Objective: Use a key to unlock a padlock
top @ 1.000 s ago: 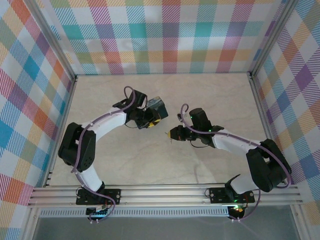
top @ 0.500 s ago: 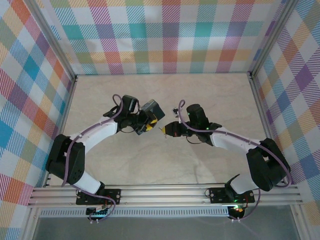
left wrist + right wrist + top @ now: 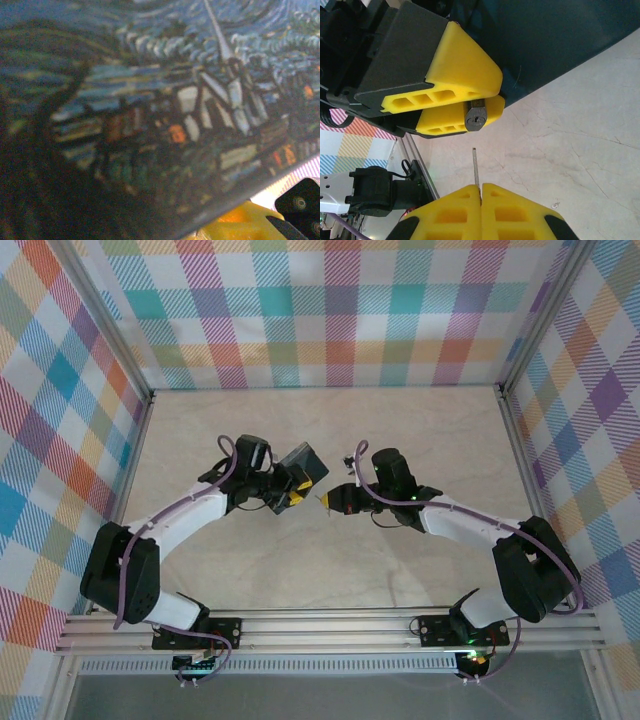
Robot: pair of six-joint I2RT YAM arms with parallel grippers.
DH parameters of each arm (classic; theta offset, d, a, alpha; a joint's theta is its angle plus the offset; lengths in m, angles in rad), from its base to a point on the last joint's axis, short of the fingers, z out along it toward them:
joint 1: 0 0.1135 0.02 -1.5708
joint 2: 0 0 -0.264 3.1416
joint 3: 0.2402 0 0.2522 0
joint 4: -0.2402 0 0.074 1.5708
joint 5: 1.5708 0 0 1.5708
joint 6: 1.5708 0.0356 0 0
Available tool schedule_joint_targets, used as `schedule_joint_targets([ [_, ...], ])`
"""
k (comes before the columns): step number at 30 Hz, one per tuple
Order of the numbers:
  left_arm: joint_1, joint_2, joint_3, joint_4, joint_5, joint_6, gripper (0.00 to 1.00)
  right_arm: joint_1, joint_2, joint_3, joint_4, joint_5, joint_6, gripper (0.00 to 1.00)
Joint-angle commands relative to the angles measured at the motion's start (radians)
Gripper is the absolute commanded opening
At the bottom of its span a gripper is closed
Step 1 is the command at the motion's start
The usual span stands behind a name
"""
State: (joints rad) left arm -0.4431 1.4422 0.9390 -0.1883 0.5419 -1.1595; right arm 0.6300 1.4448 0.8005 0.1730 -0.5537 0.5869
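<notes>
padlock [image 3: 304, 461] and key [image 3: 475, 167] are drawing closer than a second ago; left fingers [image 3: 465, 75] are clamping the rigid, probably heavy body, right fingers [image 3: 460, 210] pinching the thin, slippery key.

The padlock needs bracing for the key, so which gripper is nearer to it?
Left. The left gripper clamps the padlock; the right gripper, pinching the key, faces its keyhole across a small gap.

This looks like a robotics lab test cell rather than a lived-in room. A pale marble-look table [image 3: 330, 570] is boxed in by checked fabric walls [image 3: 340, 310] hung on aluminium posts [image 3: 104, 320]. A cabled left arm [image 3: 170, 530] and right arm [image 3: 470, 525] are bolted to a metal rail [image 3: 330, 628] at the near edge.
</notes>
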Motion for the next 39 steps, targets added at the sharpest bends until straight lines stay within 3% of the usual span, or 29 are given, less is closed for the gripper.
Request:
schedule_joint_targets([
  [1,0.013,-0.055,0.000,0.043,0.034,0.006,0.19,0.008,0.025,0.030,0.049,-0.032,-0.001,0.06],
  [18,0.012,-0.084,-0.028,0.064,0.048,-0.019,0.19,0.040,0.022,0.059,0.036,0.010,-0.090,0.06],
  [39,0.013,-0.121,-0.058,0.079,0.062,-0.037,0.19,0.051,0.048,0.086,0.103,-0.021,-0.071,0.06],
])
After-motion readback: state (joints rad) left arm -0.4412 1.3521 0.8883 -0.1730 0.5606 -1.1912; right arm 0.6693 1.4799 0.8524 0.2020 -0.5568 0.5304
